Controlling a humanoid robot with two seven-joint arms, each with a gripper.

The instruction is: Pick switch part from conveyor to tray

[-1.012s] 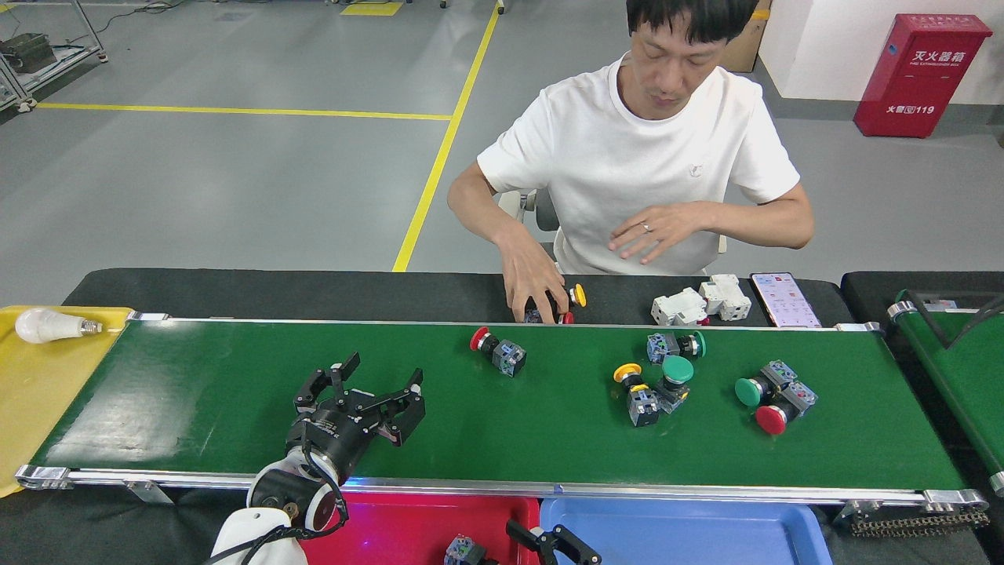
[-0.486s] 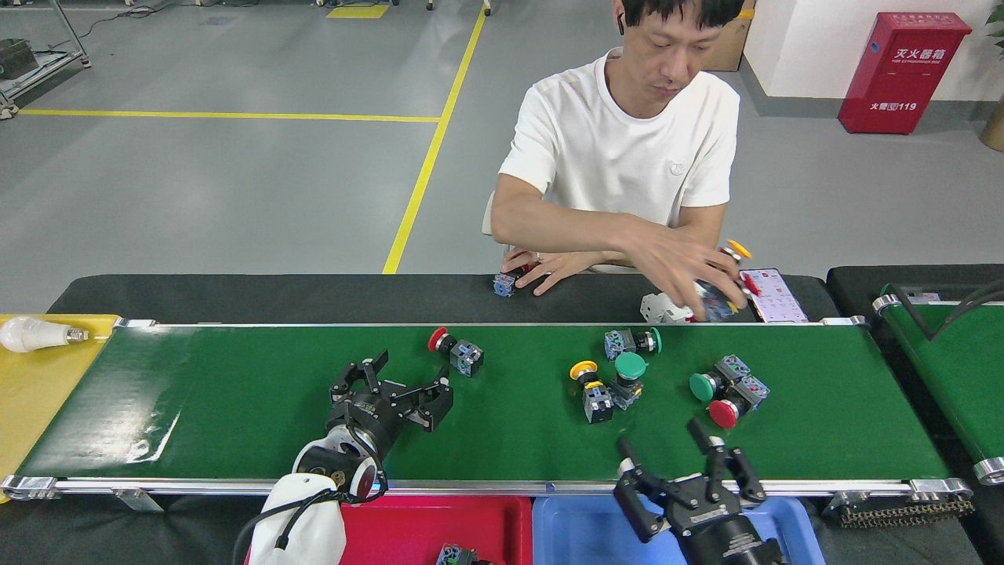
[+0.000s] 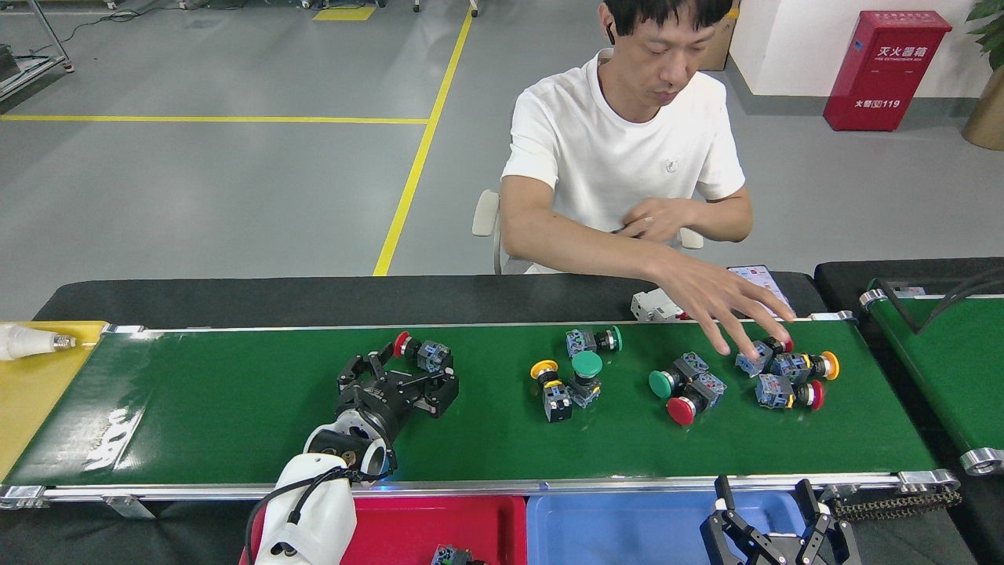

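Grey factory floor with yellow lines fills the upper frame behind a seated person (image 3: 627, 157), whose hand (image 3: 718, 302) reaches over switches at right. Across the middle runs the conveyor (image 3: 235, 408). At centre-left the left gripper (image 3: 408, 377) hangs spread wide, empty, just beside a red-capped switch part (image 3: 420, 353). At lower right the right gripper (image 3: 773, 518) stands open over the blue tray (image 3: 612, 526), beside the red tray (image 3: 439, 526).

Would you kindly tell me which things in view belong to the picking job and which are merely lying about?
Belonging to the job:
conveyor
red-capped switch part by the left claw
other switch parts on the belt
red tray
blue tray

Lying about:
light bulb on the yellow tray
phone
white breaker
fire-extinguisher box
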